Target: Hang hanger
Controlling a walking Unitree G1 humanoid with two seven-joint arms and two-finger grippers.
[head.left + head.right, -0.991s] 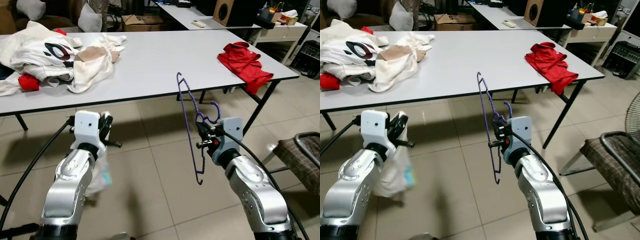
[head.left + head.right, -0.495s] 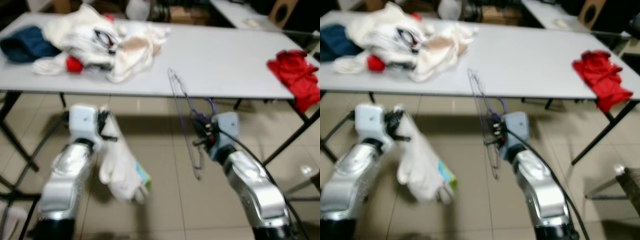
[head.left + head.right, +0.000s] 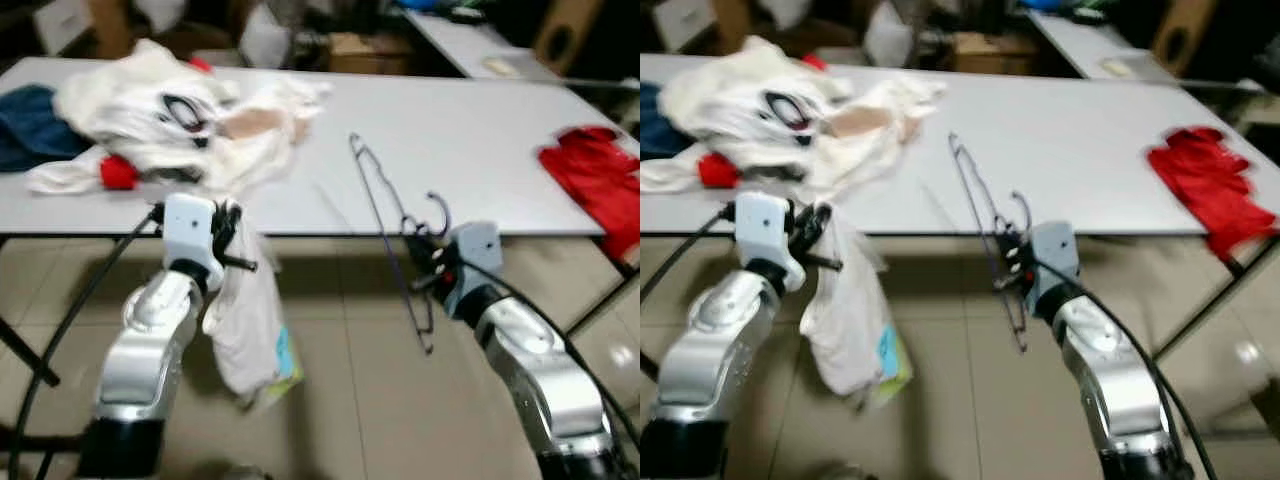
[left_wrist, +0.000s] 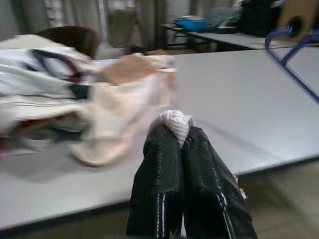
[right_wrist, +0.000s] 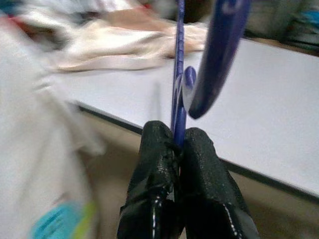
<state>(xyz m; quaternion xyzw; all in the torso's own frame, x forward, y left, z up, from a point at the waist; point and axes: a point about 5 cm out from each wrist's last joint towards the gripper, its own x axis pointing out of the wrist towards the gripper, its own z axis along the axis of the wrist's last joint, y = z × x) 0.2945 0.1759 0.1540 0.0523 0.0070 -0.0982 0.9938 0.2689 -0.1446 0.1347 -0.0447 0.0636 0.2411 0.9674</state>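
My right gripper (image 3: 428,262) is shut on a thin purple wire hanger (image 3: 385,215), held upright in front of the white table (image 3: 470,150). Its hook (image 3: 437,210) curls just above the gripper. In the right wrist view the fingers (image 5: 159,149) pinch the purple wire (image 5: 178,74). My left gripper (image 3: 232,240) is shut on a white garment (image 3: 248,320) that hangs below it, with a teal and yellow patch near its hem. A tuft of white cloth (image 4: 174,122) pokes out between the left fingers (image 4: 159,159) in the left wrist view.
A pile of white and cream clothes (image 3: 190,105) with red bits lies on the table's left part, beside a dark blue garment (image 3: 25,105). A red garment (image 3: 595,180) drapes over the right edge. Black table legs and tiled floor lie below; boxes and another table stand behind.
The camera has shifted and the table now looks nearer. Both arms have risen a little toward the table edge, still holding the hanger and the white garment.
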